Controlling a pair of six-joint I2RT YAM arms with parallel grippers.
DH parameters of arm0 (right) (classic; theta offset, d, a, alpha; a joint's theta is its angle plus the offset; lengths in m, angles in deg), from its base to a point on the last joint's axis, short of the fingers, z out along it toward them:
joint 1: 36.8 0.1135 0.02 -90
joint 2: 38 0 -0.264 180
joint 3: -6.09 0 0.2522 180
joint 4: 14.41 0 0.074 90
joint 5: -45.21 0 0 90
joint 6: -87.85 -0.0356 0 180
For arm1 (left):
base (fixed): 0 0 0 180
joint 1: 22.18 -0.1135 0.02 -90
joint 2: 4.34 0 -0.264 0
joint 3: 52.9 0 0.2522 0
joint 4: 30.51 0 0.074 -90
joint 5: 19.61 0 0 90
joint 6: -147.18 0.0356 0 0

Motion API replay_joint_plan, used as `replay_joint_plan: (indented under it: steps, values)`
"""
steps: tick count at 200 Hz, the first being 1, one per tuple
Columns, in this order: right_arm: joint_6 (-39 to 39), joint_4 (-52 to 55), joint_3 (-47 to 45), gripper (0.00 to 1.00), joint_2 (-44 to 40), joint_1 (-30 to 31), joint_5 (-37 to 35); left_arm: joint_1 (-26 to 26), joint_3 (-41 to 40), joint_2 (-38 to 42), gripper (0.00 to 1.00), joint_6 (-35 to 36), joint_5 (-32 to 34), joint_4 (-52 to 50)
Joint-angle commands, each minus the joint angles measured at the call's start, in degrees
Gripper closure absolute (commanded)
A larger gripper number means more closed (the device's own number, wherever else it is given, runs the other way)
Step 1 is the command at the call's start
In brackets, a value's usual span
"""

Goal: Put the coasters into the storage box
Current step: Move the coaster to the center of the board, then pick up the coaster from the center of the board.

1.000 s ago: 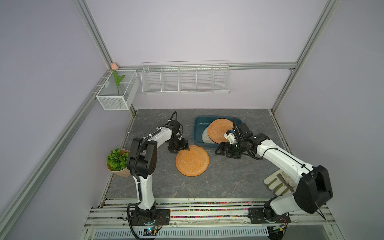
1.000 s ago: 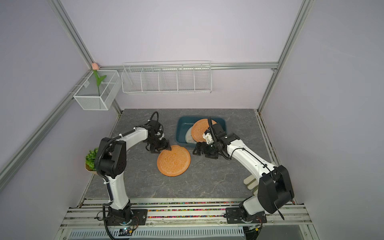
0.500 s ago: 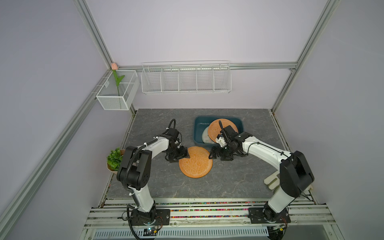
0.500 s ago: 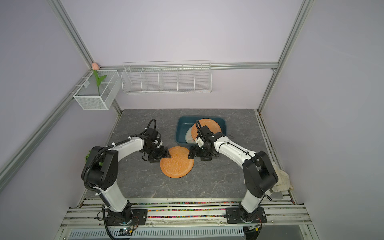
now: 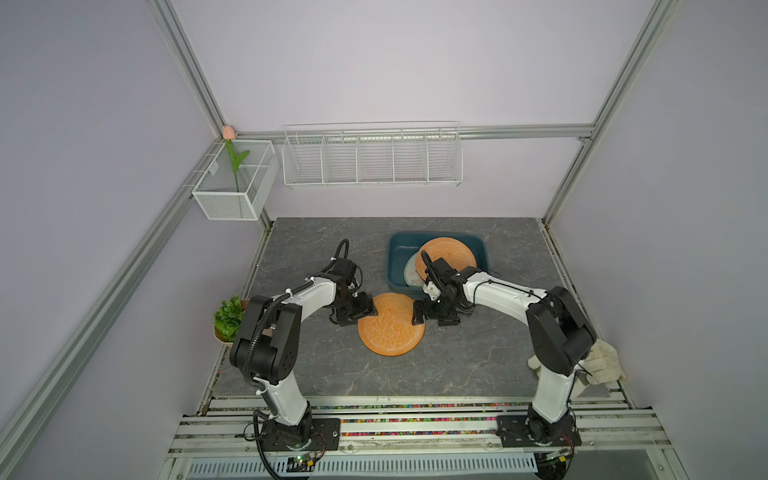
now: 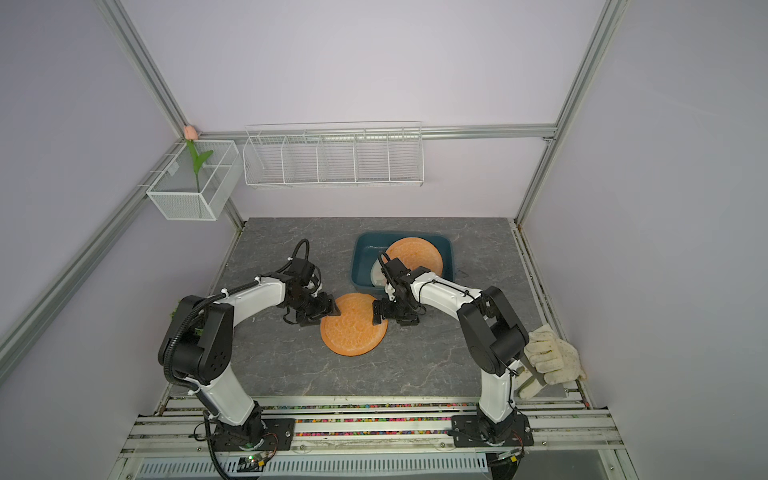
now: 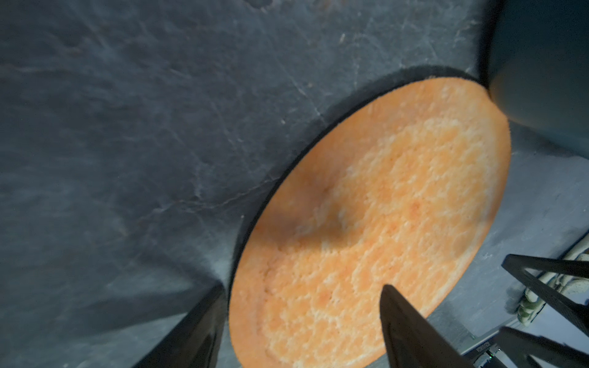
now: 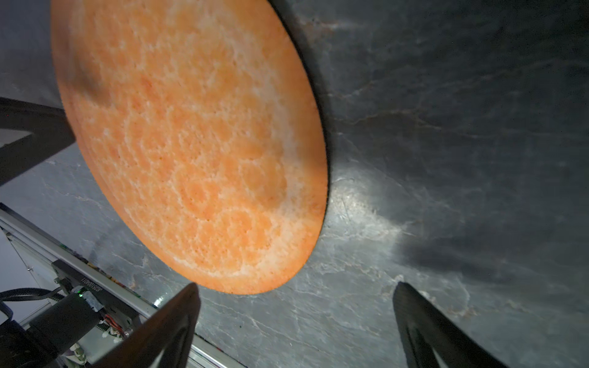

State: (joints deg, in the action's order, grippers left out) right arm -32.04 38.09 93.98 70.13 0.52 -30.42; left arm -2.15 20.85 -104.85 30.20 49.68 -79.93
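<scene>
A: Left tool [image 5: 358, 316]?
B: Open, astride the coaster [image 5: 390, 328] rim. Right tool [image 5: 434, 322] open too, just beside the opposite rim.
A: Coaster?
B: Flat on the counter [image 5: 332, 365], box [image 5: 397, 253] near it. Left looks nearer.

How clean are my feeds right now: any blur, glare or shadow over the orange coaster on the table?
Left wrist view: dim and smeared, with a dark shadow over part of the orange coaster. Right wrist view: sharper, coaster texture crisp, with a bright glare patch on the table just beside it. Both top views: evenly lit and sharp, no glare on the coaster.
</scene>
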Motion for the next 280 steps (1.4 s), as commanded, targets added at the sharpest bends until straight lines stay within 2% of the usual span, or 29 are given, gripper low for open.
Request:
replay_joint_plan:
  steps: [1,50,129,159,187,216,280]
  values:
    - [-0.8,-0.7,1.4,0.03,1.9,1.0,-0.2,0.6,-3.7,-3.6,0.25,0.0,2.8,-0.2]
    - [-1.7,-1.5,3.3,0.00,4.8,3.3,1.1,2.0,-5.5,-3.7,0.27,-0.3,2.1,0.1]
    - [-2.0,-1.8,6.4,0.13,8.1,5.9,3.4,2.6,-7.8,-2.6,0.31,-0.6,0.7,0.8]
    - [-1.9,-1.0,6.5,0.13,7.9,6.2,3.0,2.6,-8.2,-2.5,0.32,-0.9,0.2,1.3]
    - [0.1,3.7,4.9,0.09,4.6,4.5,-3.0,2.6,-8.2,-2.0,0.32,-0.7,1.6,0.6]
    - [1.7,4.7,2.9,0.08,3.7,2.3,-2.8,2.6,-8.2,-2.1,0.32,-0.7,1.7,0.7]
    - [0.4,2.1,4.3,0.09,6.9,3.1,0.4,2.6,-8.1,-2.3,0.33,-0.7,1.6,0.4]
